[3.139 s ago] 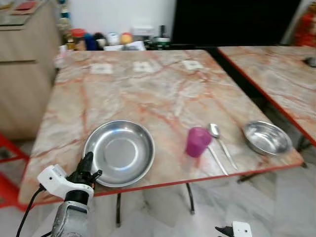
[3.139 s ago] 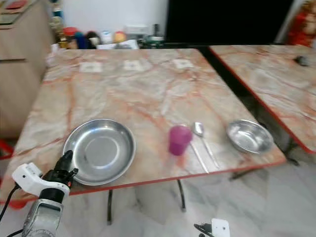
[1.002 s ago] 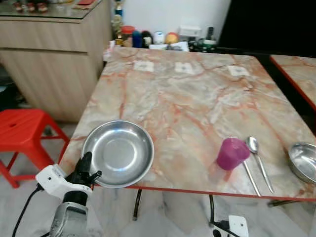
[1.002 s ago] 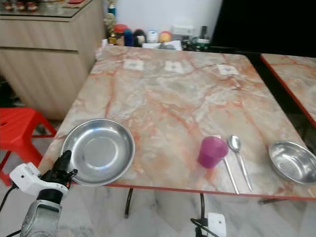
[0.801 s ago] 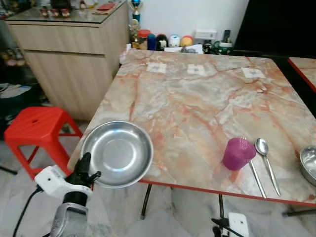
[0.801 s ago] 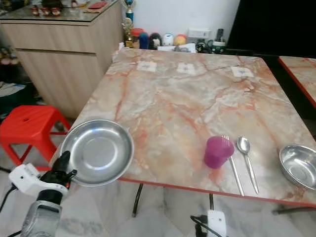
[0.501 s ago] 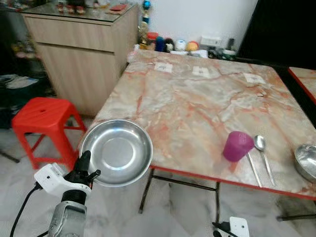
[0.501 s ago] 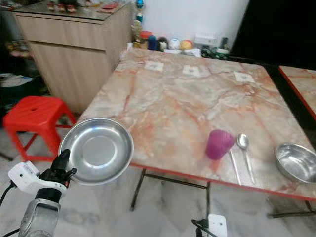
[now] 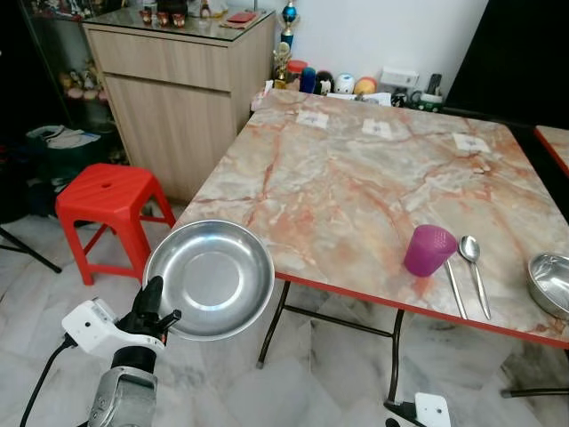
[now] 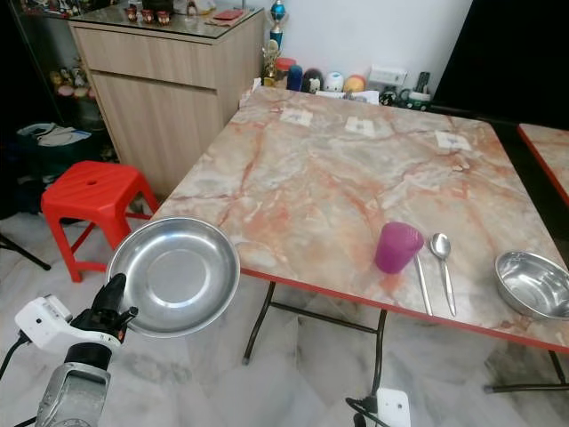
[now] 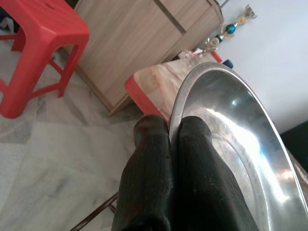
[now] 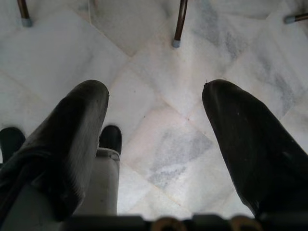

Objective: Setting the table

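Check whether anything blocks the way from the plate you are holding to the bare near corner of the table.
Nothing visible does. The left gripper holds the steel plate by its rim, off the table's near edge. The cup, fork, spoon and bowl lie further right.

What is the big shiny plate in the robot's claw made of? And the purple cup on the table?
The round silver plate, pinched at its rim by the left claw, looks like polished steel: it mirrors light brightly. The purple cup looks like matte plastic, with solid colour and no glints, though that is a guess.
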